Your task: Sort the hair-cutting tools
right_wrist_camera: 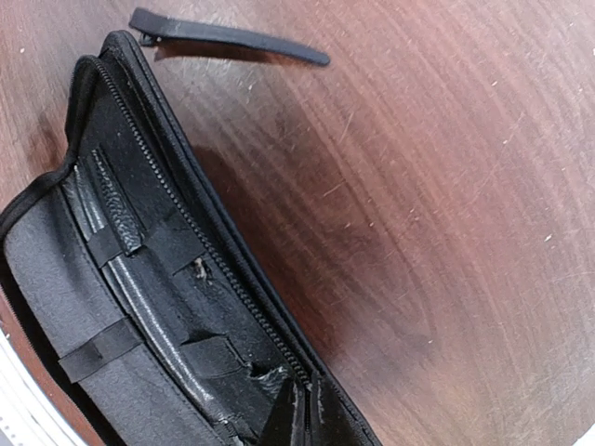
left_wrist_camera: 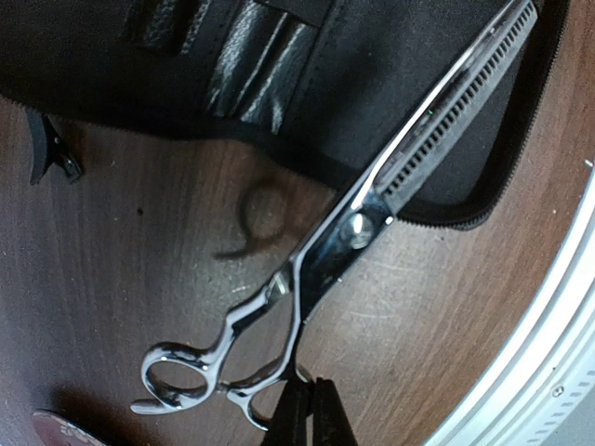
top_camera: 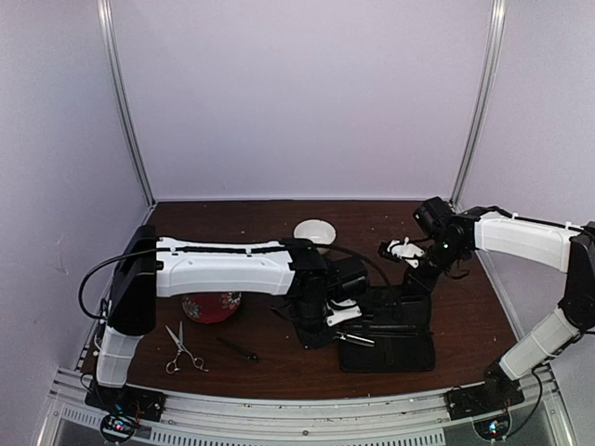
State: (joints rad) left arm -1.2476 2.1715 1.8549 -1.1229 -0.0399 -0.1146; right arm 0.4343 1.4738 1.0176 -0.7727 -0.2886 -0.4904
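Observation:
Long silver thinning scissors hang tilted just above the table, their toothed blade over the open black case. My left gripper is shut on one of their ring handles; in the top view they show at the case's left edge. Smaller silver scissors lie at the front left, with a thin black stick-like tool to their right. My right gripper is shut on the zipped rim of the case, at its far edge. A black clip lies beyond the case.
A red patterned plate sits under the left arm's forearm. A small white bowl stands at the back centre. The case lies open at the front right. White walls close in the table on three sides.

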